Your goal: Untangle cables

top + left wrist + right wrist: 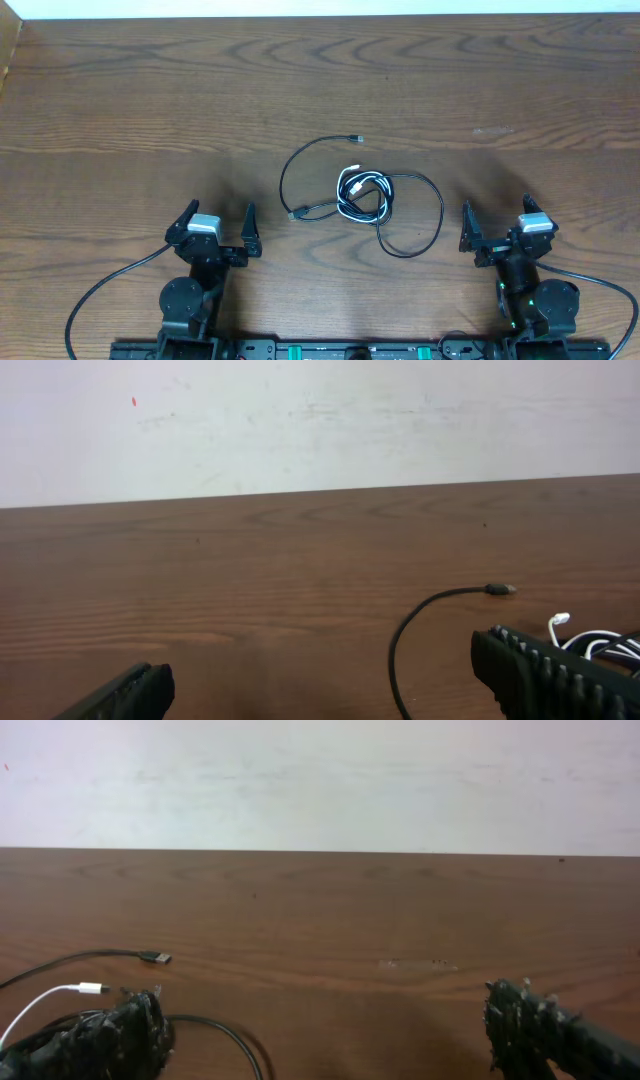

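Item: tangle of thin, flexible cables [372, 196], lying on a dark brown wood-grain table [150, 100], near the middle of it and slightly toward the robot's side. Contents: one white cable [352, 188] wound in a tight little coil at the heart of the knot. One black cable [283, 175] sweeps out from the knot in a wide open loop on the left and ends in a small dark plug [357, 138] on the far side. A second black loop [440, 212] bulges out on the right. Left gripper [221, 210]: black, two fingers spread wide apart, nothing between them, to the left of the tangle and clear of it. Right gripper [497, 207]: black, fingers likewise spread wide, empty, to the right of the tangle with bare wood between. From the left wrist, the black loop and the white cable end show past the inner finger [550, 675]. From the right wrist, white and black plug ends lie beyond the inner finger [100, 1040]. Backdrop: pale scuffed wall [300, 420] behind the far table edge.
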Motion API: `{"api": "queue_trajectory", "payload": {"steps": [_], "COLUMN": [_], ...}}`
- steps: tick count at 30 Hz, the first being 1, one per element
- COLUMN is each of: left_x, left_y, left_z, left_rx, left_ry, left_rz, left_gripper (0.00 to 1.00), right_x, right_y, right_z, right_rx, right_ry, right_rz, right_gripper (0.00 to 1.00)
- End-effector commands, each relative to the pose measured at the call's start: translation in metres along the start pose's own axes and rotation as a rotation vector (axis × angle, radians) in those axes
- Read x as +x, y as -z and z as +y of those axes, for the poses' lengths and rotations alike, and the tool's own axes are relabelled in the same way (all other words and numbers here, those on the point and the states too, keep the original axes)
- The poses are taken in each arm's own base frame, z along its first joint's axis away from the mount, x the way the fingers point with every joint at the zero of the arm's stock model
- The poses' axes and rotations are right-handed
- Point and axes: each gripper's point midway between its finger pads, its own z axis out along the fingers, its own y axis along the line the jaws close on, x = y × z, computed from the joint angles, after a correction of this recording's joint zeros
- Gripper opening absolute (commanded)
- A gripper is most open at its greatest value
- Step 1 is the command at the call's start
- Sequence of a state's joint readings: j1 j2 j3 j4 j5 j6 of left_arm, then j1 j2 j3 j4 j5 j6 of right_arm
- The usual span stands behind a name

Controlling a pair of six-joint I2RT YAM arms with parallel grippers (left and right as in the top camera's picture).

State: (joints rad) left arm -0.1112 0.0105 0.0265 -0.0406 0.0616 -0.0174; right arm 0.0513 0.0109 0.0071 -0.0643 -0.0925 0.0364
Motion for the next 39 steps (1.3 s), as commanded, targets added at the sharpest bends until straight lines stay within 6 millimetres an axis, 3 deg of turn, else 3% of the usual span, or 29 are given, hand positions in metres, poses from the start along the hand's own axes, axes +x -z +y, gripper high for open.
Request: {"api": "queue_trajectory", "payload": {"steps": [1, 9, 18, 22, 32, 39], "left_x": [0.017, 0.012, 0.016, 0.014, -0.011, -0.048], "left_y": [-0.002, -0.002, -0.001, -0.001, 0.015, 0.014], "left_z": [0.004, 0.003, 0.003, 0.001, -0.013, -0.018], "left_rx": [-0.015, -0.010, -0.017, -0.005, 0.035, 0.033], "left_ry": [-0.017, 0.023, 0.305, 0.322, 0.343, 0.346], "left_rz": [0.047, 0.025, 0.044, 0.044, 0.158, 0.207], "left_gripper": [1.00, 1.00, 1.00, 1.00, 1.00, 1.00], "right_x": [0.001, 0.001, 0.001, 0.001, 0.001, 0.001], "right_y": [0.000, 0.000, 0.000, 0.000, 0.000, 0.000], "right_z": [0.001, 0.001, 0.001, 0.001, 0.001, 0.001], "right_rx": [-0.004, -0.004, -0.004, -0.004, -0.004, -0.004], "right_ry": [0.016, 0.016, 0.016, 0.016, 0.016, 0.016], "right_rz": [0.003, 0.003, 0.002, 0.003, 0.002, 0.003], "right_gripper": [0.99, 0.99, 0.99, 0.99, 0.99, 0.99]}}
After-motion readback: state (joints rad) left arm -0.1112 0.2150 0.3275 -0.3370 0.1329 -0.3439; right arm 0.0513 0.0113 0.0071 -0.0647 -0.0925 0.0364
